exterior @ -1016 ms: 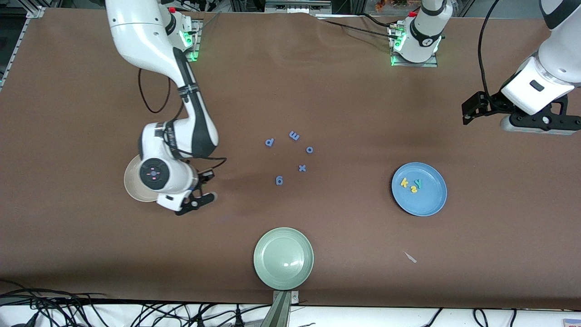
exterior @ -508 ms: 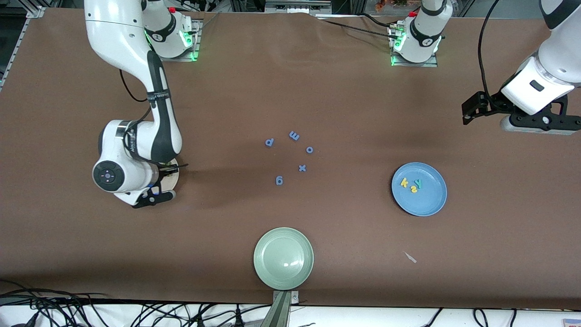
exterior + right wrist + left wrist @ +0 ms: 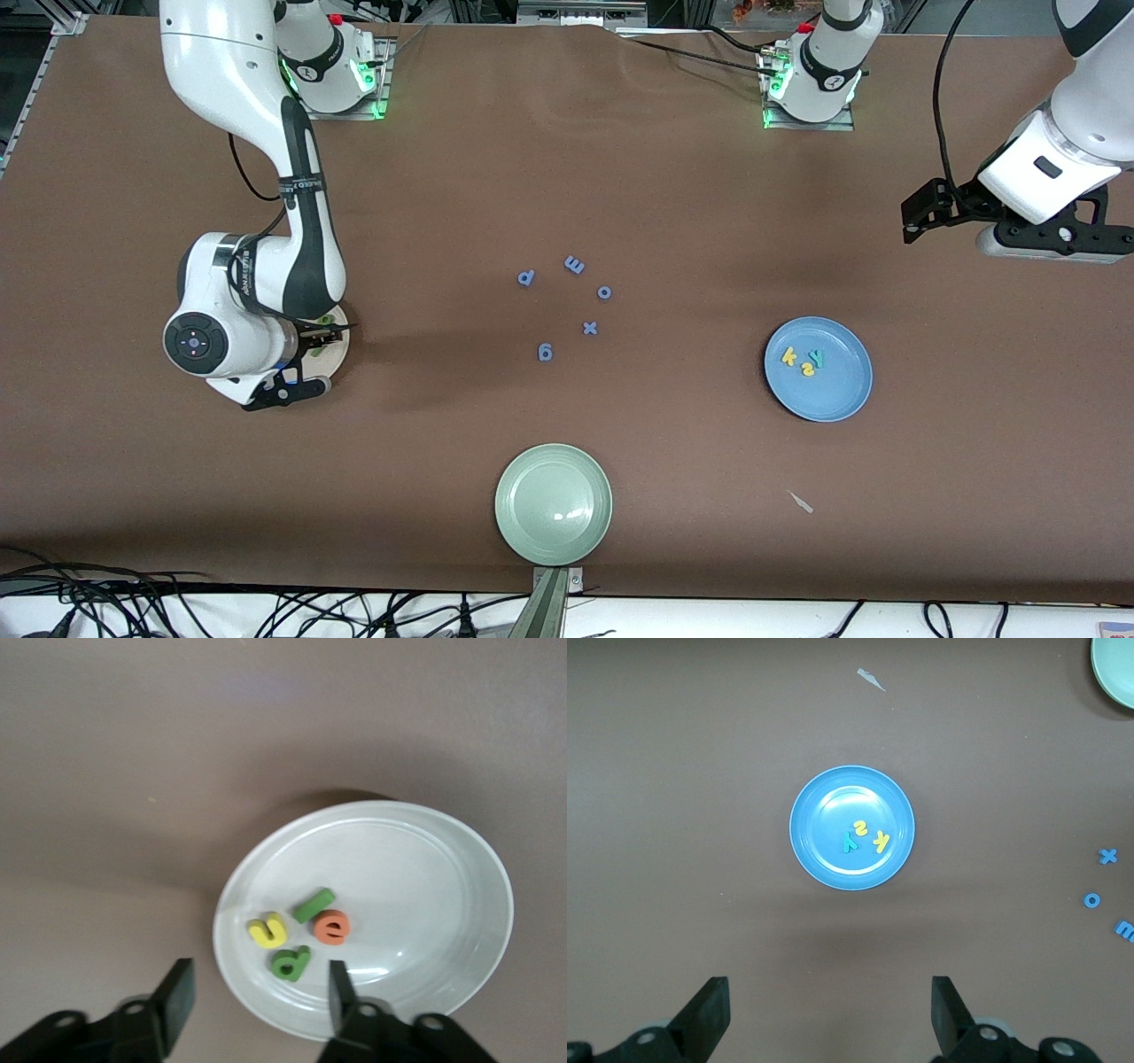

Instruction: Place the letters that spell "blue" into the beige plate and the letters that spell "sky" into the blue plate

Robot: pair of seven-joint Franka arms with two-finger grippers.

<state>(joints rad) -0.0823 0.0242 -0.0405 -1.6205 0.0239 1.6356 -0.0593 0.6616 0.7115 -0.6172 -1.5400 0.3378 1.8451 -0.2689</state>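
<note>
**Both words sit in their plates, both sets of jaws parted**

Where the right arm bends down at its own end of the brown surface [image 3: 673, 177], its wrist covers most of the beige plate [image 3: 338, 353], so the front view shows only its right-hand part. The right wrist view shows the plate's inside: the green b [image 3: 291, 963], green l [image 3: 314, 904], yellow u [image 3: 268, 930] and orange e [image 3: 332, 927] lie close together in it. The right gripper [image 3: 257, 997] hangs over the plate's edge, jaws parted and empty, touching nothing.

Toward the middle lie five blue-purple letters [image 3: 567, 306], loosely scattered on the surface. Nearer the front camera, by the edge, stands the pale green plate [image 3: 554, 504].

Toward the left arm's end sits the blue plate [image 3: 818, 369], holding the yellow k [image 3: 788, 356], yellow s [image 3: 807, 369] and teal y [image 3: 817, 357]. A pale scrap [image 3: 802, 502] lies nearer the camera than that plate.

The left arm waits, raised, its left gripper [image 3: 828, 1014] up above the surface, jaws wide apart and holding nothing.
</note>
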